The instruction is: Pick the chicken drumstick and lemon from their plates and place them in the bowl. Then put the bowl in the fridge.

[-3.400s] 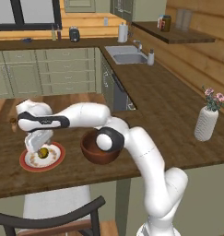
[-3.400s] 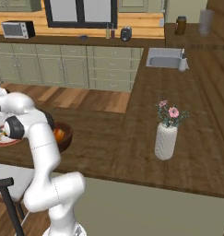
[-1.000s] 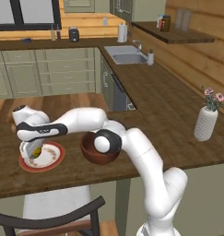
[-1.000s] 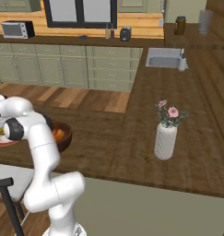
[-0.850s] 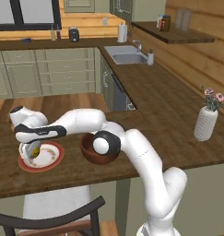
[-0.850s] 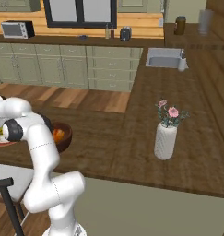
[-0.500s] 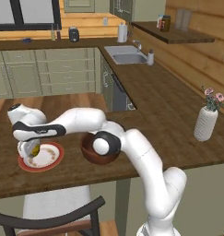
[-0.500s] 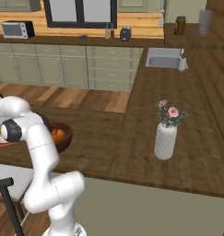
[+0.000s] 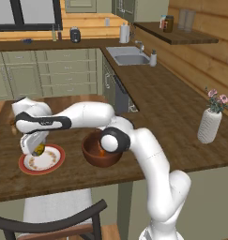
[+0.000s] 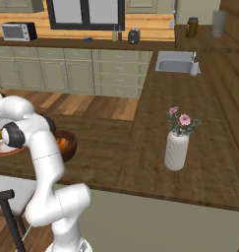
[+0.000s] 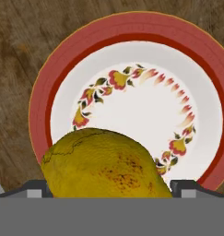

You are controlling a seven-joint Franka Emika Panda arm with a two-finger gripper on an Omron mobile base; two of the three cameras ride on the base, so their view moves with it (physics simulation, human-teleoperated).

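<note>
hand view puts the lemon (image 11: 104,165) between the wide-apart tips of the claw (image 11: 106,186), which has closed on it and is lifting it off the red-rimmed plate (image 11: 42,99), so carrying the fruit to the bowl looks next

The yellow roundish lemon (image 11: 106,163) is held in the gripper above the round red-rimmed white plate (image 9: 42,159), near the wooden worktop's (image 9: 64,180) left edge; the deep dark reddish-brown wooden bowl (image 9: 99,151) stands right of it.

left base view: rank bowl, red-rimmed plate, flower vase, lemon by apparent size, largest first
1. Red-rimmed plate and bowl: look about alike, and the arm covers part of the bowl, so no ranking between them.
2. Flower vase: smaller.
3. Lemon: smallest, partly hidden at the gripper.
</note>
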